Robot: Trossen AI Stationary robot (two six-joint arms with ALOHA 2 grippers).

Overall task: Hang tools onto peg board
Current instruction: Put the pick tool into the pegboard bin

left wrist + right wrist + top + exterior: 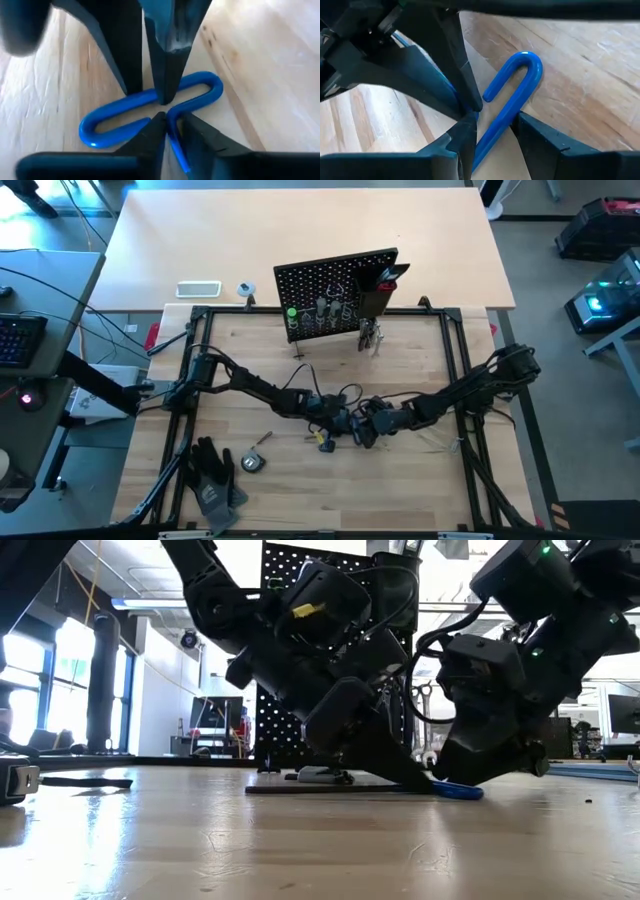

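Observation:
A blue-handled hex key (125, 107) lies flat on the wooden table near its middle, its looped handle (520, 85) showing in both wrist views and in the low view (460, 790). My left gripper (171, 120) and my right gripper (495, 127) meet over it, tip to tip (352, 425), each slanting down with a bar of the handle between its fingers. The peg board (335, 295) stands upright at the table's far side, with a green-handled tool and others in its holders. My left gripper has a straight bar of the blue handle (175, 142) between its two fingertips, which stand close on either side. It comes slanting down from the table's left. The handle lies on the table. My right gripper pinches a straight bar of the handle (507, 117), just below the hooked end, between its two fingers. It comes slanting down from the table's right, fingers across the bar. The handle rests flat on the wood.
Black work gloves (215, 475) and a small tape measure (250, 461) lie near the front left. A white flat device (198, 288) sits behind the left of the peg board. Silver tools (370, 335) hang at the board's right foot.

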